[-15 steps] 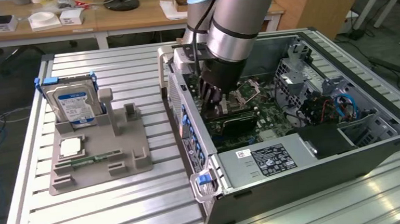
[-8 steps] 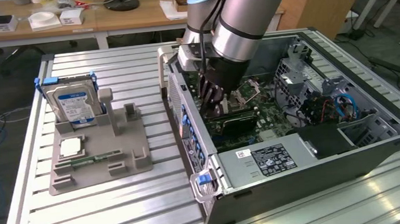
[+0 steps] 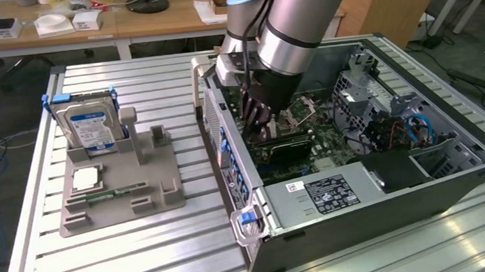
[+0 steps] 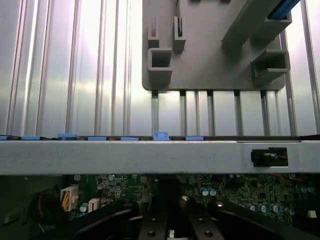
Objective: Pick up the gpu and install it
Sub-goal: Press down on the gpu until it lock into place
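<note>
We see a silver, ridged table [image 3: 149, 255] with pale stripes running along its slats. At nine o'clock from the case sits a grey holder [image 3: 120, 194]; in it stands a silver hard drive [image 3: 90, 126] with a blue and white label, framed by blue clips. A small green memory stick [image 3: 103, 196] lies at the holder's six o'clock side. The computer case [image 3: 372, 185] is dark grey with a silver rim, blue latches along its edge and a green motherboard [image 3: 327, 143] inside. The gpu [image 3: 281, 147] is black. The arm is silver-grey with a black gripper [image 3: 263, 119]. Blue cables [image 3: 419, 125] curl at three o'clock.
</note>
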You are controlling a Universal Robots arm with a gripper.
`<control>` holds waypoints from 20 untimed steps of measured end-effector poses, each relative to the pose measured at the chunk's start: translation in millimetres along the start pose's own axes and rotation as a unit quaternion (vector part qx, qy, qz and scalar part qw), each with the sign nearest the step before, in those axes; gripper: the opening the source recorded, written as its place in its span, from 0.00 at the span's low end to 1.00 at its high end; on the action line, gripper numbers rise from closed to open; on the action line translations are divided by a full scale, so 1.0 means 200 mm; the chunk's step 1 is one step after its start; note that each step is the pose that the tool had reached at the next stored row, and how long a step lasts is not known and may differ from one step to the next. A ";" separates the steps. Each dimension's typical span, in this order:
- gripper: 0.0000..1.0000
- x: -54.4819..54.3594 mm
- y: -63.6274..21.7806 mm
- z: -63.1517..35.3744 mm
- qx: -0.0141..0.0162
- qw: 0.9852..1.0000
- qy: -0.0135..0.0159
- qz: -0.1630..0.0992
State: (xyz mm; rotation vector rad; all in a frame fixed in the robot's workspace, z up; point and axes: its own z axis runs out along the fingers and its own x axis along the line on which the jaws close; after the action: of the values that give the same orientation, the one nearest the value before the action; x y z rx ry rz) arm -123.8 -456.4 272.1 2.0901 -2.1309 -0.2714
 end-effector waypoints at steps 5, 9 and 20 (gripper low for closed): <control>0.10 0.00 -0.001 -0.002 -0.010 1.000 -0.001 0.000; 0.10 0.00 -0.001 -0.001 -0.010 1.000 -0.001 0.000; 0.10 0.00 -0.045 0.005 -0.010 1.000 0.001 0.001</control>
State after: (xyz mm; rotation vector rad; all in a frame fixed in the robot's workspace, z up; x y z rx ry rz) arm -115.2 -456.4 269.0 2.0773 -2.1197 -0.2874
